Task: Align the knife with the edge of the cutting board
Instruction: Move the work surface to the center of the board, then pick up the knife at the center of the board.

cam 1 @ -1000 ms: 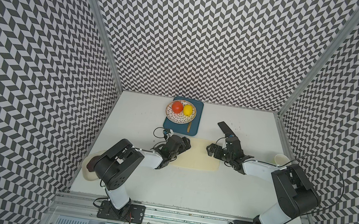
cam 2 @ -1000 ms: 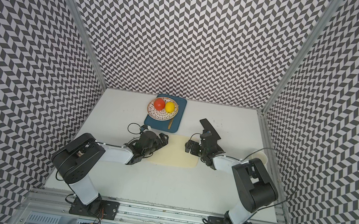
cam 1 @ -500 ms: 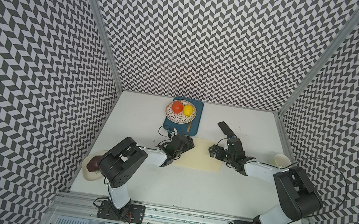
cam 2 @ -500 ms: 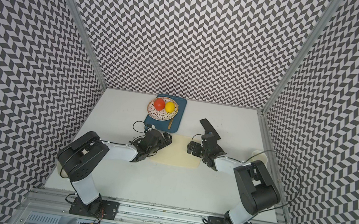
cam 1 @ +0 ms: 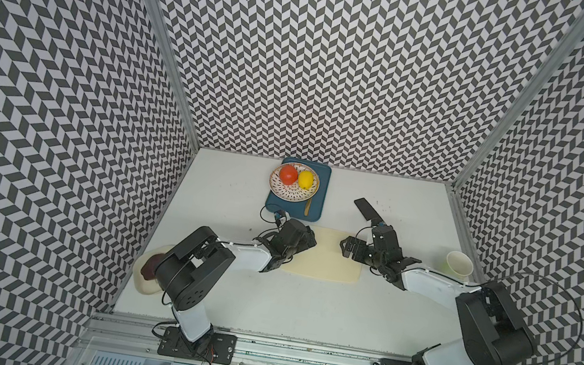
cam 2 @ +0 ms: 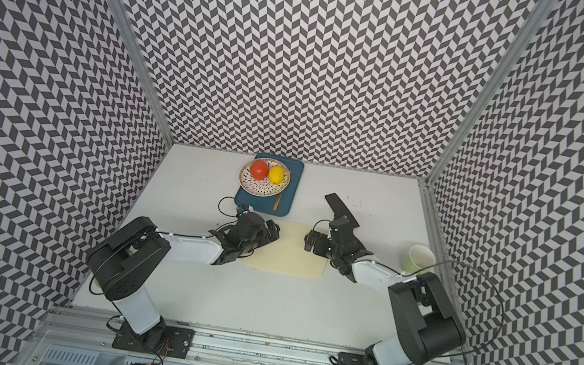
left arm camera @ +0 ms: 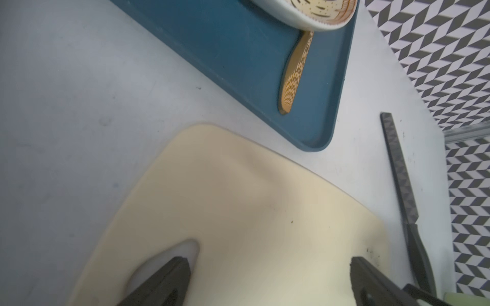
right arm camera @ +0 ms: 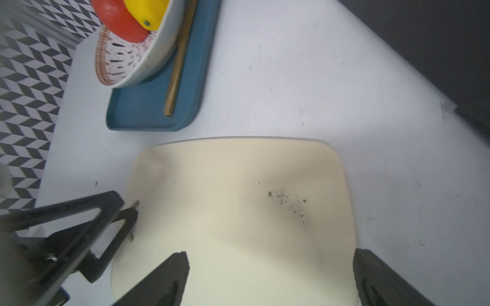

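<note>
While both arms hover over the board, the knife lies off it

As the wrist views show, the left fingers (left arm camera: 165,280) and right fingers (right arm camera: 169,275) stand wide apart and empty above opposite short ends of the cutting board (cam 1: 325,265). On the table (cam 1: 302,310) the knife (cam 1: 366,210) lies flat beyond the board's corner on the right arm's side, clear of it and slanted to its edges.

No word, label, brand, number or sign can be read in any view: the plate (cam 1: 290,194) on the blue tray (cam 1: 323,180) shows only small dark strokes, and the walls (cam 1: 340,61) only a chevron pattern.
</note>
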You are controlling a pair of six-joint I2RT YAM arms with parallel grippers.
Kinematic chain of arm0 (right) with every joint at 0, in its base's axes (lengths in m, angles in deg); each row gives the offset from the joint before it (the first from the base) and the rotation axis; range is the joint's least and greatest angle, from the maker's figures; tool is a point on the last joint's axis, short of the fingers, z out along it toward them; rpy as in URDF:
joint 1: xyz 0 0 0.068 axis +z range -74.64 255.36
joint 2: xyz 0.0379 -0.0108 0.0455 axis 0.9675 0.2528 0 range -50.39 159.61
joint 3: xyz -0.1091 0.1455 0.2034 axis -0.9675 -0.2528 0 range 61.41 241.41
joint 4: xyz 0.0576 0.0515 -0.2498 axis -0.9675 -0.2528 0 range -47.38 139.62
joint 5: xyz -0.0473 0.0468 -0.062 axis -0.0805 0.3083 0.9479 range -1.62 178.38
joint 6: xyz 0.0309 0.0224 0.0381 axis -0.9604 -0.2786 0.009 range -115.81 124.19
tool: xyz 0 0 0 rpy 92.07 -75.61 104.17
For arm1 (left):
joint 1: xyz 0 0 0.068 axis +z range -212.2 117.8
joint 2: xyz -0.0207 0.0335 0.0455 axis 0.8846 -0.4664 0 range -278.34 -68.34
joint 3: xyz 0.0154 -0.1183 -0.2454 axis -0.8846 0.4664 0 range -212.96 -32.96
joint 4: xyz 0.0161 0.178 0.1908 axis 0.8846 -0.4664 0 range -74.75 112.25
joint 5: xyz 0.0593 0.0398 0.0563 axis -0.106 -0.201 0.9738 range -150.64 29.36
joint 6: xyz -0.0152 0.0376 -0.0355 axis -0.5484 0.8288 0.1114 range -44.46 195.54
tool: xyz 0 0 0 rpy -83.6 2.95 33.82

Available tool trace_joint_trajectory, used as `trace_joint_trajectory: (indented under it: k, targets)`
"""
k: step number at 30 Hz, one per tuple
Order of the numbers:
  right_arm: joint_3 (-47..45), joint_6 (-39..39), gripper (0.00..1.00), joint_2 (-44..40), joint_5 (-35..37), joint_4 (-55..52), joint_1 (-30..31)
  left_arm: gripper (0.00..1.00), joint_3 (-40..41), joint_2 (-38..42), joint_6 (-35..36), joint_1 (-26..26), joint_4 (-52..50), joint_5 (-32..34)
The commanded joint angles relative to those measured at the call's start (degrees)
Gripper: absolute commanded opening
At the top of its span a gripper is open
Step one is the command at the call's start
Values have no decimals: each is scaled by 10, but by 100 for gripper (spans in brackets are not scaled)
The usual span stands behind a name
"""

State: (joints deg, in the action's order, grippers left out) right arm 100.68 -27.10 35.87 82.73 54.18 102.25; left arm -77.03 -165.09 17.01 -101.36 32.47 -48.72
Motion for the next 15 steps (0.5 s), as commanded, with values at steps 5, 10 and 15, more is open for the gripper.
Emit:
trace_joint_trajectory:
  k: [5,10,15]
  targets:
    - [14,19,100,-61,67,-21,4,100,-35,69,80,-3,-83,44]
    - [52,24,100,-47,150,-61,-3,100,5,151,107,-9,-86,71]
    - [114,40,100,14,165,-111,-46,100,54,228,147,-10,-85,113]
